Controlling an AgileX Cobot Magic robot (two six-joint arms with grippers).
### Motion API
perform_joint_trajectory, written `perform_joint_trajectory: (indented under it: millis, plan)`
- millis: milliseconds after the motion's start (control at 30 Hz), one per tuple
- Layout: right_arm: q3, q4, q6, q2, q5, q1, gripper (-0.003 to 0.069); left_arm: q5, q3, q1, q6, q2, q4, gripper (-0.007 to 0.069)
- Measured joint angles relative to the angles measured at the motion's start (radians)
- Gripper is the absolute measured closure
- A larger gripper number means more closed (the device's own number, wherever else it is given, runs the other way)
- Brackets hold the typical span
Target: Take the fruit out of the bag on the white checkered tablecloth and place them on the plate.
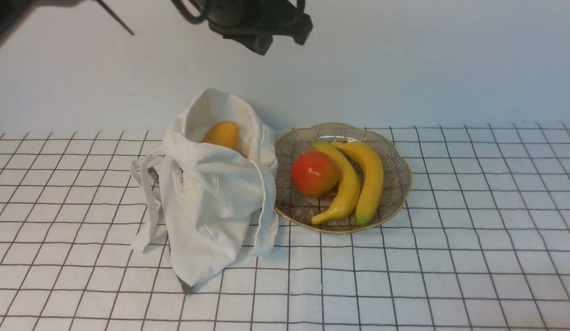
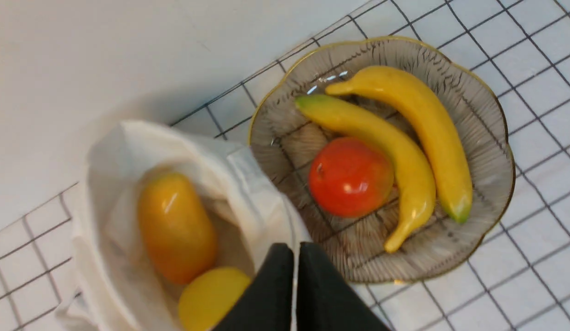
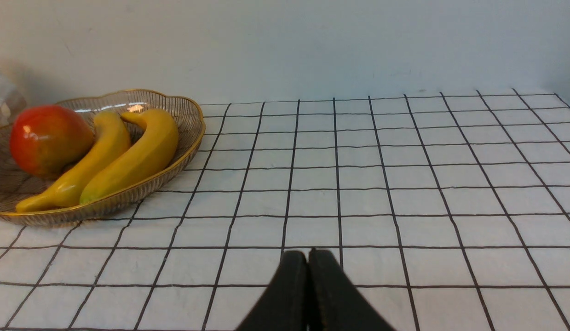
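The off-white bag (image 1: pixel 206 197) stands open on the white checkered tablecloth (image 1: pixel 473 230), left of the plate (image 1: pixel 401 195). An orange-yellow mango (image 1: pixel 221 134) shows in its mouth. The left wrist view looks down into the bag (image 2: pixel 248 193) and shows the mango (image 2: pixel 176 227) with a yellow lemon (image 2: pixel 211 296) beside it. Two bananas (image 1: pixel 347 186) (image 1: pixel 371 177) lie on the plate beside a round red-orange fruit (image 1: pixel 313 174). My left gripper (image 1: pixel 265 40) (image 2: pixel 295 257) hangs high above the bag, shut and empty. My right gripper (image 3: pixel 308 257) is shut and empty, low over the cloth to the right of the plate (image 3: pixel 188 151).
A plain white wall runs close behind the bag and plate. The bag's long straps (image 1: pixel 149 202) hang down its front onto the cloth. The checkered cloth stretches right of the plate and toward the front edge.
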Motion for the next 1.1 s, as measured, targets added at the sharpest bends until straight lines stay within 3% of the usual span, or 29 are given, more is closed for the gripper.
perform_joint_trajectory:
  millis: [333,467,633,733,867,1100]
  plan:
    - [0.000,0.000,0.000,0.000,0.001,0.000,0.0673,0.003,0.574,0.000,-0.052,-0.482,0.036,0.0632]
    - [0.000,0.000,0.000,0.000,0.001,0.000,0.0673,-0.105,0.855,0.000,-0.128,-0.732,0.024,0.0632]
    - [0.000,0.000,0.000,0.000,0.001,0.000,0.0673,-0.561,1.343,0.000,-0.238,-1.152,-0.025,0.0632]
    - [-0.001,0.000,0.000,0.000,0.002,0.000,0.0673,-0.728,1.539,0.000,-0.305,-1.338,-0.025,0.0632]
    - [-0.001,0.000,0.000,0.000,0.002,0.000,0.0673,-0.756,1.658,0.000,-0.393,-1.483,-0.009,0.0632]
    - [-0.001,0.000,0.000,0.000,0.002,0.000,0.0673,-0.751,1.703,0.000,-0.413,-1.514,0.087,0.0632]
